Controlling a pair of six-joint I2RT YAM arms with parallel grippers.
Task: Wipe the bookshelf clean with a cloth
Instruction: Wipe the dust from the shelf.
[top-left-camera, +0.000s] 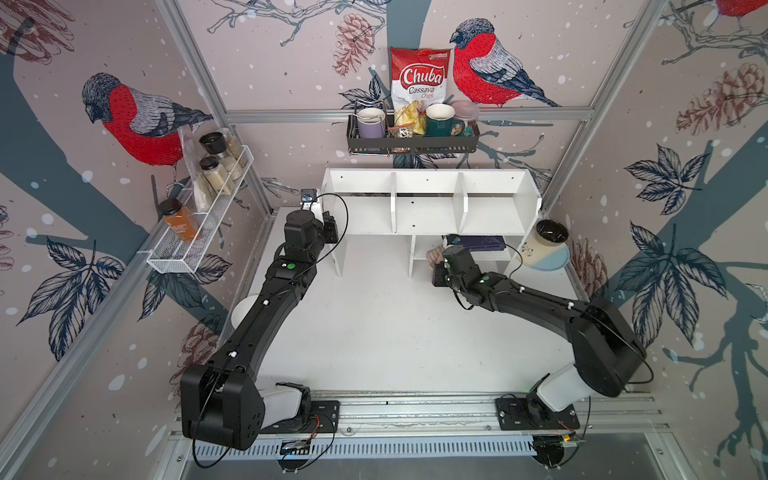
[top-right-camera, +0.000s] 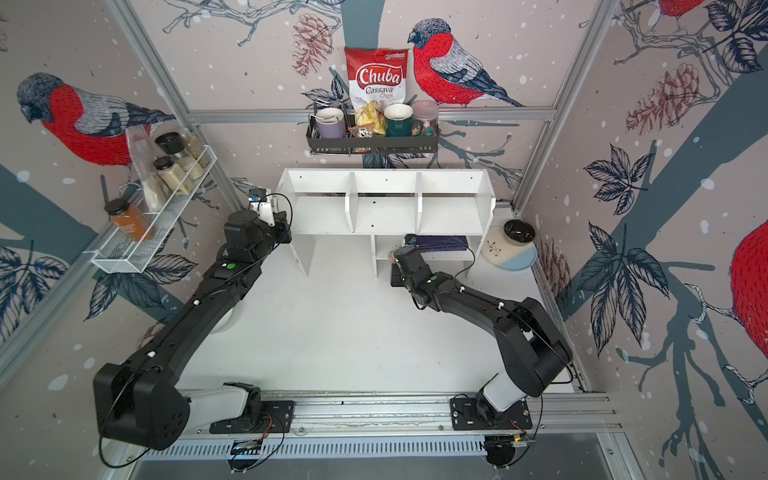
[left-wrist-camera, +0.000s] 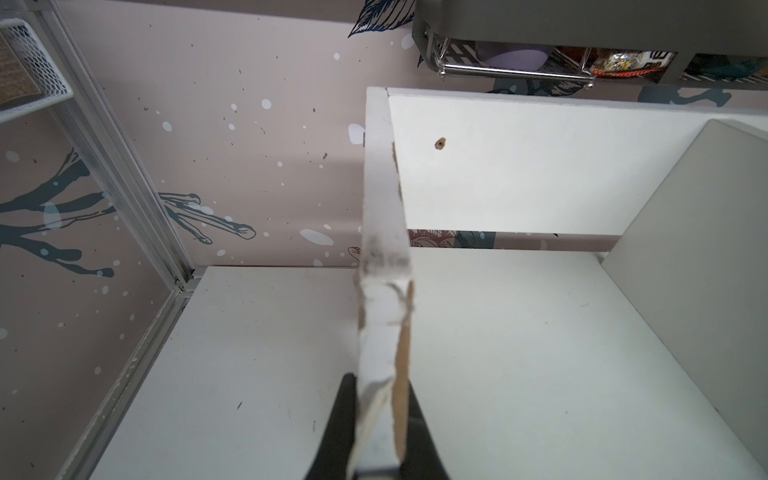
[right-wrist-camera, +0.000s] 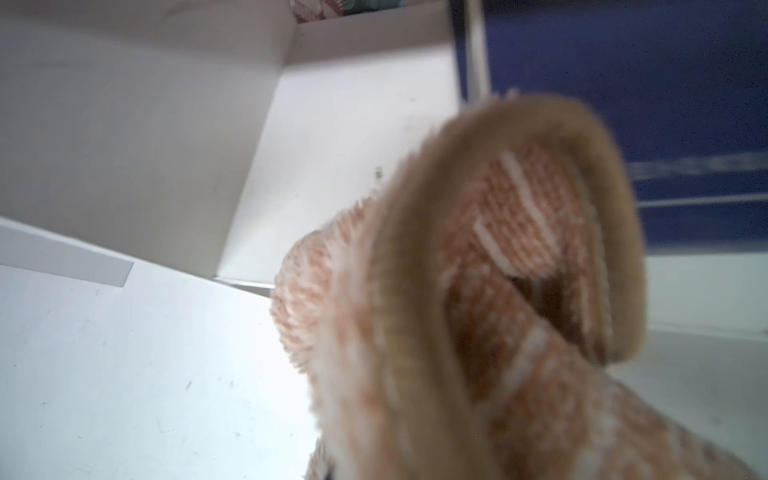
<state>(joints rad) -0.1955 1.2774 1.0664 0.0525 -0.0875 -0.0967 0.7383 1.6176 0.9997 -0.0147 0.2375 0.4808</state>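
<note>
The white bookshelf (top-left-camera: 428, 208) (top-right-camera: 384, 212) stands against the back wall in both top views. My left gripper (top-left-camera: 328, 226) (left-wrist-camera: 382, 386) is shut on the front edge of its left side panel (left-wrist-camera: 384, 208), one black finger (left-wrist-camera: 338, 419) on each side of the chipped board. My right gripper (top-left-camera: 439, 264) is shut on the cloth (top-left-camera: 436, 254) (top-right-camera: 391, 257), a tan-beige striped rag, at the small lower shelf (right-wrist-camera: 332, 145). In the right wrist view the cloth (right-wrist-camera: 498, 291) fills the foreground and hides the fingers.
A dark blue book (top-left-camera: 482, 242) lies on the lower shelf beside the cloth. A black bowl on a pale plate (top-left-camera: 546, 249) sits right of the bookshelf. A black wall rack (top-left-camera: 411, 141) hangs above it; a white wire basket (top-left-camera: 199, 224) with jars hangs at left.
</note>
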